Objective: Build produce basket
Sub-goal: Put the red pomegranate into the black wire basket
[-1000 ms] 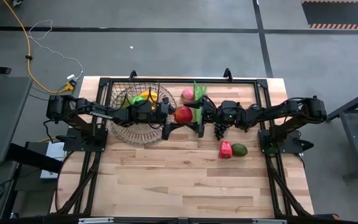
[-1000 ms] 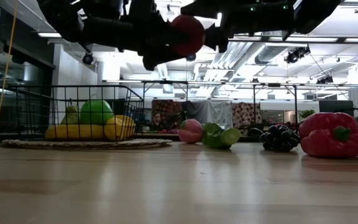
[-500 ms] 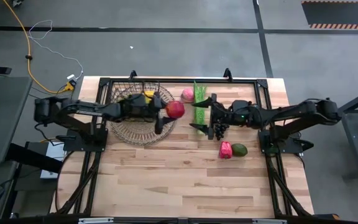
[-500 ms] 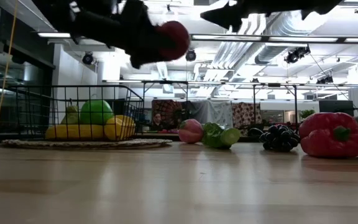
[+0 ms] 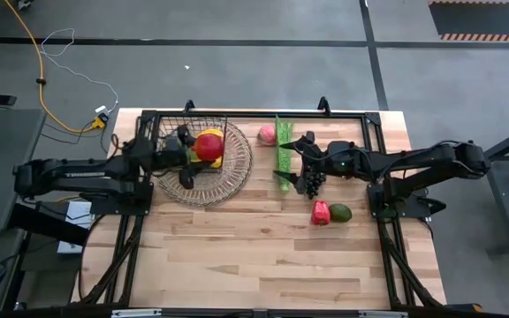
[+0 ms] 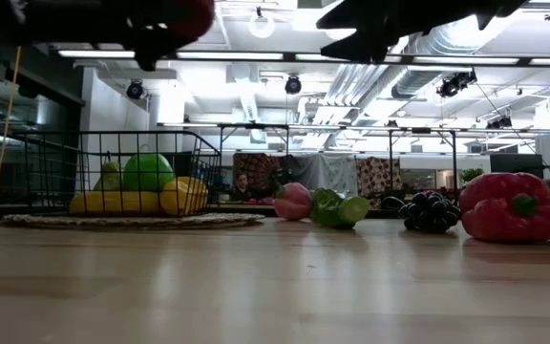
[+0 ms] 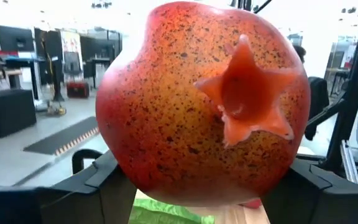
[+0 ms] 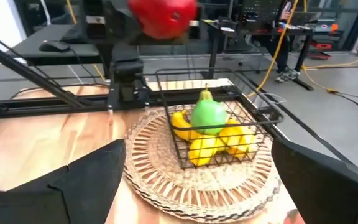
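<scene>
A red speckled pomegranate [image 5: 208, 146] is in my left gripper [image 5: 200, 150], high above the black wire basket [image 5: 177, 134]. In the low view the gripper [image 6: 160, 24] and the fruit [image 6: 187, 13] show at the top, over the basket [image 6: 113, 172]. The basket stands on a round wicker tray [image 5: 228, 177] and holds a green apple [image 8: 209, 115], bananas and a lemon [image 8: 207, 149]. My right gripper [image 5: 283, 161] hangs open in the air over the long green stalk [image 5: 283, 132]. A pink peach [image 5: 267, 134], purple grapes [image 5: 312, 183] and an avocado [image 5: 341, 213] lie on the table. My left gripper pinches the pomegranate across its round body [image 7: 166, 143], one finger [image 7: 98, 180] on each side. The fingers reach out level from the table's left. The fruit is lifted clear, its star-shaped crown [image 7: 247, 93] pointing back at the wrist camera.
A red pepper [image 5: 321, 213] lies beside the avocado. A black frame [image 5: 343, 116] runs along the table's far side. Bare wood [image 5: 263, 256] covers the near half of the table.
My left gripper has carried the pomegranate from the table's middle toward the left edge, until it hangs over the basket. My right gripper, close beside the fruit a second ago, has drawn back a little toward the right.
</scene>
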`<state>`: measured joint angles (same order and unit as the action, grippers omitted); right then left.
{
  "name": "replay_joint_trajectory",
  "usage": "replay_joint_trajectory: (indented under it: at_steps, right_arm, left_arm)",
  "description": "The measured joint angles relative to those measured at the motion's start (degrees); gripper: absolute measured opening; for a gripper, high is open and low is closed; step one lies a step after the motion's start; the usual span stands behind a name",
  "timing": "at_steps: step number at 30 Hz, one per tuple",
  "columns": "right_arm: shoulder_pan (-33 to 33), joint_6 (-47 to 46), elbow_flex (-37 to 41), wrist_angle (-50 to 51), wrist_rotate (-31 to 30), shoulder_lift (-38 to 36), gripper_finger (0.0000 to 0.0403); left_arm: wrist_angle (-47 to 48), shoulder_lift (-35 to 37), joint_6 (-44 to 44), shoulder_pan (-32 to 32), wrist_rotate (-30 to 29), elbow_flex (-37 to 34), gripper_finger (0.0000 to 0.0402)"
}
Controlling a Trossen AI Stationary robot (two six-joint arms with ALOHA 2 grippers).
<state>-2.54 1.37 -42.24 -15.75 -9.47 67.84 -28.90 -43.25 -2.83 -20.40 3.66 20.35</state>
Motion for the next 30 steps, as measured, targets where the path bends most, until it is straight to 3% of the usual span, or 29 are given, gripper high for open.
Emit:
replay_joint_trajectory:
  at_steps: [8, 15, 20, 30]
  right_arm:
    - [-2.3, 0.0, 2.1, -0.1, 0.0, -3.5, 0.0392]
    - [-6.2, -2.7, 16.9, -11.2, -2.9, -19.5, 0.0392]
    - [-7.7, -4.1, 22.7, -15.5, -2.5, -27.7, 0.0392]
    - [-7.9, -4.1, 23.4, -14.9, -2.4, -27.5, 0.0392]
  left_arm:
    - [4.3, 6.3, 0.0, 0.0, 0.4, -2.7, 0.0262]
    - [6.8, 8.2, 0.1, 0.0, 0.4, -2.7, 0.0262]
    - [6.0, 8.4, 0.5, 0.0, 0.1, -2.7, 0.0262]
    - [5.5, 8.3, 0.5, 0.0, -1.8, -2.7, 0.0262]
